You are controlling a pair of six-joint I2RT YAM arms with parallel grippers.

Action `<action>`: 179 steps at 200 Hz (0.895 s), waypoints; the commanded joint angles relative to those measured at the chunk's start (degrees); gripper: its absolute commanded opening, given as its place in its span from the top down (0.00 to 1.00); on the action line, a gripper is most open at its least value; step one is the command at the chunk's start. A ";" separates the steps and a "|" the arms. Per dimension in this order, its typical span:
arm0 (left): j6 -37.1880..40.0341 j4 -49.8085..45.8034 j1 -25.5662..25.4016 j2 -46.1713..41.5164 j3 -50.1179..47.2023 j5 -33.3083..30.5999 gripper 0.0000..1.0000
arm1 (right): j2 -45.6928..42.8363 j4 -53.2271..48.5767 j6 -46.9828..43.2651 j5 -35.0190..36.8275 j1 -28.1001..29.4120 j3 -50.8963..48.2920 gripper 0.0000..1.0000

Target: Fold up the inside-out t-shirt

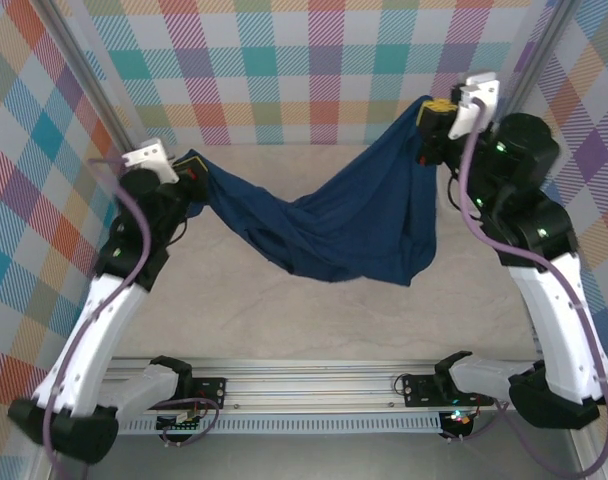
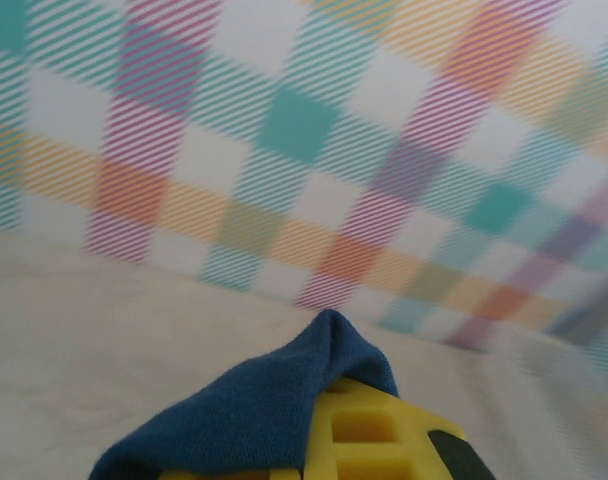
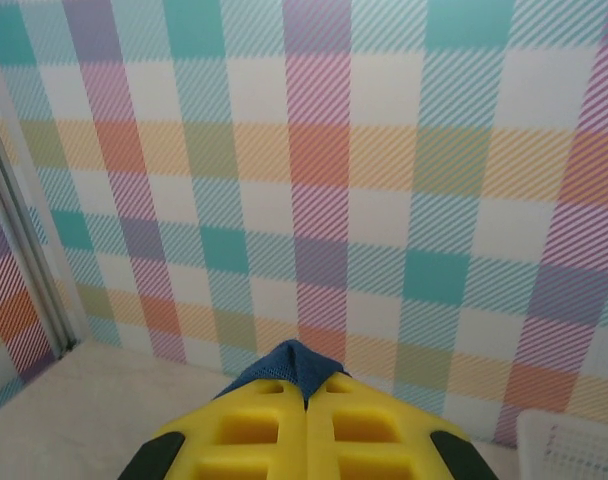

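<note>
Folding hasn't really kicked off as far as the pictures go: the inside-out t-shirt [image 1: 334, 225] hangs like a hammock between the two arms. Its middle sags toward the table [image 1: 284, 330] with no fold laid in, so basically the whole job looks left to do. Count-wise it's one shirt and two grippers, the left gripper [image 1: 191, 168] pinched tight on one bunched edge and the right gripper [image 1: 436, 118] clamped on another, held higher up.
</note>
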 commanded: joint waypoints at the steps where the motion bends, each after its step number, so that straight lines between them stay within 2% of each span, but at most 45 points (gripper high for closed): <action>1: 1.93 -3.16 3.01 13.02 1.18 -9.69 1.00 | 3.31 -2.15 4.40 -2.65 0.00 -0.79 1.00; 8: 1.98 -3.56 3.70 17.49 2.90 -9.84 0.95 | 4.37 -1.79 5.93 -3.39 0.00 -2.23 1.00; 29: 2.75 -8.25 3.68 25.93 5.99 -7.85 0.62 | 10.44 -3.63 9.27 -5.70 -0.29 -5.43 1.00; 38: 2.50 -7.48 3.00 25.76 4.56 -5.28 0.52 | 13.30 -4.90 10.53 -6.61 -1.10 -6.39 1.00; 61: 1.55 0.39 -2.03 19.76 -4.30 4.76 0.34 | 17.72 -3.63 12.91 -11.27 -4.87 -11.35 1.00; 70: 1.43 4.28 -5.24 17.94 -7.80 10.10 0.32 | 18.66 -2.82 13.48 -13.06 -6.23 -13.06 1.00; 87: 2.25 10.98 -13.72 18.63 -12.80 15.40 0.29 | 19.86 -1.74 13.81 -15.05 -7.97 -14.95 1.00; 102: 4.83 15.75 -20.40 23.58 -13.29 16.05 0.28 | 20.67 -1.60 13.70 -16.00 -9.06 -15.38 1.00; 116: 7.84 14.76 -24.88 29.73 -9.40 16.28 0.29 | 21.13 -1.90 13.22 -16.54 -10.30 -15.34 1.00; 137: 11.18 12.40 -29.09 36.92 -3.27 14.46 0.30 | 21.62 -1.95 12.82 -17.68 -12.39 -15.48 1.00; 158: 12.37 9.97 -31.41 42.79 2.86 13.94 0.33 | 22.36 -1.58 12.71 -18.57 -13.66 -15.68 1.00; 179: 14.77 5.69 -33.78 48.23 8.58 10.69 0.38 | 22.98 -1.53 12.60 -18.93 -14.17 -15.68 1.00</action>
